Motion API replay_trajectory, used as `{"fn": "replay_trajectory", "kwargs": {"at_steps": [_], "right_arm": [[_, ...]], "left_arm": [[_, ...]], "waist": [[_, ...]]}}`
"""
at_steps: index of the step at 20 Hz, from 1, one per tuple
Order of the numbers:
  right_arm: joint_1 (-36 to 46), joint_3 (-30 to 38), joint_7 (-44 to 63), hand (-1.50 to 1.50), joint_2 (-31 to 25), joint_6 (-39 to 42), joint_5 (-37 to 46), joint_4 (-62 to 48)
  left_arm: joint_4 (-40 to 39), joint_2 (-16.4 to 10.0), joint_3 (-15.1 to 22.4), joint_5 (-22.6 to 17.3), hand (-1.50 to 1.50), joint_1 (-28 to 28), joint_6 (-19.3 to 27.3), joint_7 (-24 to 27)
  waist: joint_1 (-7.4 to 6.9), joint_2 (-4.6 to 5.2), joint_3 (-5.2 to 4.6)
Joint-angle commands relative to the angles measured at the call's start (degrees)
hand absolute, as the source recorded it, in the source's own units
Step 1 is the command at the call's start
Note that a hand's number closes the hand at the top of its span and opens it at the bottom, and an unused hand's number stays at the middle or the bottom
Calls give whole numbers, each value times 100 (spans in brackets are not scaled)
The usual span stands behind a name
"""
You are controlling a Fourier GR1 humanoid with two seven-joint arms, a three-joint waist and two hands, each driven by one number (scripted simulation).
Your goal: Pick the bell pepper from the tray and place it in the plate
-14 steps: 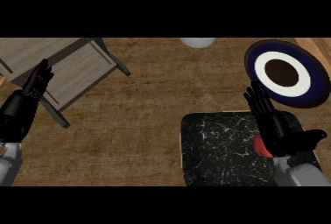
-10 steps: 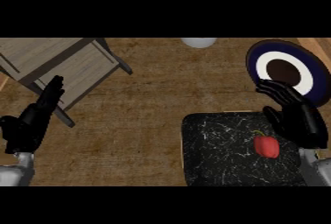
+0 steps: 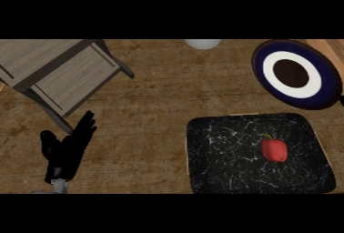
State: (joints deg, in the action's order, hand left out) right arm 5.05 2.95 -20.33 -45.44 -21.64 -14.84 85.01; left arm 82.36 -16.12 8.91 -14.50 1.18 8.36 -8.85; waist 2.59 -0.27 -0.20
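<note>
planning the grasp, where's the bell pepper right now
In the head view the bell pepper lies right of centre on the black tray at lower right, below the plate.

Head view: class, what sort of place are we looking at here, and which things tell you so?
Most likely a kitchen counter: a wooden top, a black speckled tray holding a red bell pepper, and a blue-and-white plate near it.

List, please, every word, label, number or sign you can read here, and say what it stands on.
None: no word, number or sign can be read.
The bell pepper, the tray, the plate and the counter carry no lettering; the tray's white flecks are only a pattern.
</note>
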Motion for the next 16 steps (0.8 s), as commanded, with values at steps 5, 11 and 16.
{"fn": "replay_trajectory", "kwargs": {"at_steps": [5,11,16], "right_arm": [[-1910,840,-559,-150,-61,315,150,1326],[-2567,522,776,-150,-1469,875,1026,1720],[-2355,103,2330,-150,-1876,963,1620,2433]], "left_arm": [[-303,412,68,68,0,-399,80,-400],[96,347,164,94,0,18,66,-358],[185,163,86,-15,0,169,-250,-312]], "waist": [[-124,10,16],[-106,0,-3],[-335,33,7]]}}
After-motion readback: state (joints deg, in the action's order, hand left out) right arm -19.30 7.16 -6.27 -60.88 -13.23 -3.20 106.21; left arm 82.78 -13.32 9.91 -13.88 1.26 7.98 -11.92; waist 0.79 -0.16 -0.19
